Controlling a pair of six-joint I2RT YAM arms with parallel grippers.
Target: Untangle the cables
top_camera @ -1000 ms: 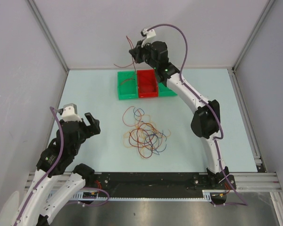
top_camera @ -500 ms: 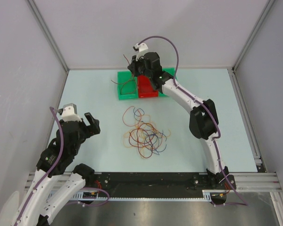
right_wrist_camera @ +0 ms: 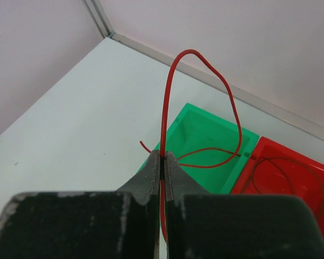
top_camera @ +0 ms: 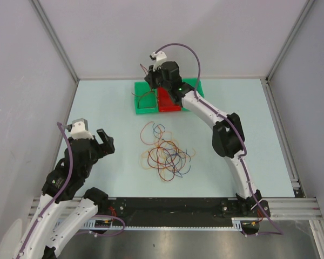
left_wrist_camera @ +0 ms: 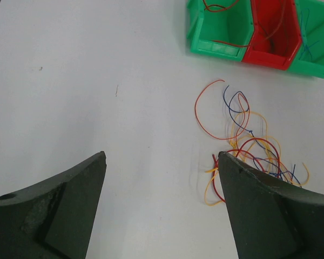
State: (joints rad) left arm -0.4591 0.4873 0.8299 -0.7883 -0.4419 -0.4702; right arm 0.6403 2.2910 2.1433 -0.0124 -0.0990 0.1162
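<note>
A tangle of thin red, orange, yellow and blue cables [top_camera: 166, 155] lies mid-table; it also shows in the left wrist view [left_wrist_camera: 248, 145]. My right gripper [top_camera: 153, 80] hangs over the left green bin [top_camera: 146, 99] and is shut on a red cable [right_wrist_camera: 169, 91], whose loop rises above the fingertips and whose tail curves into the left green bin [right_wrist_camera: 205, 143]. My left gripper [top_camera: 103, 141] is open and empty, left of the tangle, above bare table [left_wrist_camera: 160, 156].
A red bin [top_camera: 168, 98] sits beside the left green bin, with another green bin [top_camera: 193, 94] to its right, partly hidden by the arm. In the left wrist view the bins [left_wrist_camera: 270, 32] hold thin cables. Walls enclose the table.
My right gripper has moved down with the red cable, over the left green bin. The left arm has not moved.
</note>
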